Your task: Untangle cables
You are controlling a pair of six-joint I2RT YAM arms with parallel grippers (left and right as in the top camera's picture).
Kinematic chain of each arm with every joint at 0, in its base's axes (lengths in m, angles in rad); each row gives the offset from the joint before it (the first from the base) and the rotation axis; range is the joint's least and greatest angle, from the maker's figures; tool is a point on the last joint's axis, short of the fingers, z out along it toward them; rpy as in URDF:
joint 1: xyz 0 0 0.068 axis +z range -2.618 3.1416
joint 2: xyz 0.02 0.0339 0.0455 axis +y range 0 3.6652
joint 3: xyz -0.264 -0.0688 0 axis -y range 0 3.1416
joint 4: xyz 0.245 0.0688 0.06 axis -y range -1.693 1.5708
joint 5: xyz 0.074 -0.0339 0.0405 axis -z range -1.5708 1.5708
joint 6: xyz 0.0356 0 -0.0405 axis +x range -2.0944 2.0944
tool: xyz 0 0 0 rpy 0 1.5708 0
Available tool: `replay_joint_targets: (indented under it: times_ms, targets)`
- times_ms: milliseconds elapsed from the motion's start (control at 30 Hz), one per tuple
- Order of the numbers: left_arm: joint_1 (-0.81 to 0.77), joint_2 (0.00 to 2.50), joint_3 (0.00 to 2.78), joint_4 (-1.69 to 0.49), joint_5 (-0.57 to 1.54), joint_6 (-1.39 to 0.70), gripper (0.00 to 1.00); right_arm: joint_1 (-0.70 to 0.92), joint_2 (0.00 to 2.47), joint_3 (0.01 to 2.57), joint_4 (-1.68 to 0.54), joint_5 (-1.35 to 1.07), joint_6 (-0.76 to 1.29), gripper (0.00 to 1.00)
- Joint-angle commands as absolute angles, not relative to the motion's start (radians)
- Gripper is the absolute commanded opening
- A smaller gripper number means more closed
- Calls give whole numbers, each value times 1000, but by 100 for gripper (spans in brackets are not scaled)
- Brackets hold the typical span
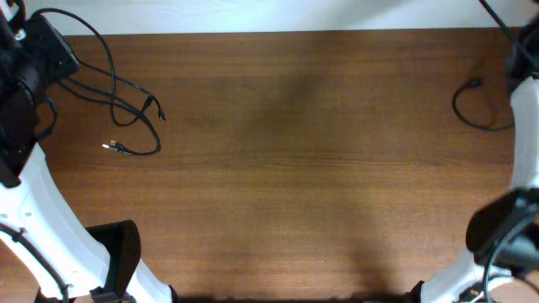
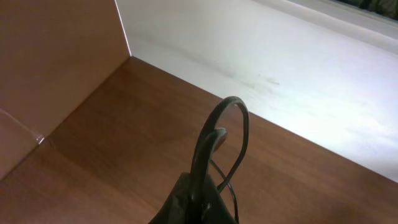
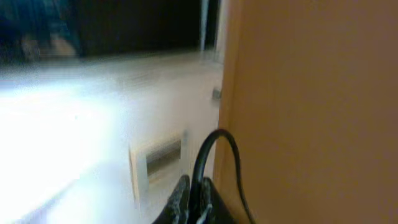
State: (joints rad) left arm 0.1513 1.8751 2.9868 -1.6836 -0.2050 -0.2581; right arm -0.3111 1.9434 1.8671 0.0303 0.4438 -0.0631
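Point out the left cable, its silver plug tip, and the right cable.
left cable (image 1: 157, 143), overhead view, the loop's outer bend.
silver plug tip (image 1: 108, 146), overhead view, its bare metal end.
right cable (image 1: 456, 107), overhead view, the loop's left curve.

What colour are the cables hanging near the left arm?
The cables are black; the overhead view shows them best.

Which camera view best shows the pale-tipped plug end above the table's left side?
The overhead view: the plug end hangs fully visible above the table, its cable curving toward the left gripper. The left wrist view shows only a cable loop pinched in the fingers; the right wrist view misses it.
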Motion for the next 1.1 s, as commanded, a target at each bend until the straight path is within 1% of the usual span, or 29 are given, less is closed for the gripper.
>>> replay_joint_targets:
  times_ms: [0,100,133,167,200,267,300,367,500,567,600,633,733,833,867,967,1067]
  targets:
    - [149,1855,2989,-1673,-198,-256,0,-345,2080,1904,-58,336,-54,4]
    - [149,1855,2989,-1670,-198,-256,0,-424,2199,1904,-121,73,277,4]
    - [149,1855,2989,-1669,-198,-256,0,-452,2233,1904,-115,-40,364,4]
    - [149,1855,2989,-1669,-198,-256,0,-466,2251,1905,-109,-94,403,4]
    - [149,1855,2989,-1671,-198,-256,0,-473,2272,1908,-112,-120,400,4]
    - [149,1855,2989,-1681,-198,-256,0,-464,2280,1908,-130,-101,321,4]
    - [149,1855,2989,-1684,-198,-257,0,-450,2291,1908,-163,-21,245,4]
    - [149,1855,2989,-1685,-197,-257,0,-430,2320,1908,-205,33,169,4]
    - [149,1855,2989,-1688,-197,-257,0,-393,2425,1908,-316,38,167,4]
    - [149,1855,2989,-1688,-197,-257,0,-379,2436,1908,-352,39,169,4]
    - [149,1855,2989,-1688,-197,-257,0,-374,2436,1908,-361,35,169,72]
    - [149,1855,2989,-1687,-197,-257,0,-371,2431,1908,-375,19,168,99]
    - [149,1855,2989,-1688,-197,-257,0,-373,2363,1911,-451,-31,164,99]
    - [149,1855,2989,-1688,-178,-257,0,-370,2178,1914,-472,-56,165,99]
    - [149,1855,2988,-1688,-157,-257,0,-371,2119,1914,-516,-40,199,99]
    - [149,1855,2973,-1688,-149,-257,0,-371,2024,1914,-728,101,424,99]
    - [149,1855,2960,-1688,-133,-257,0,-370,2020,1912,-932,84,443,99]
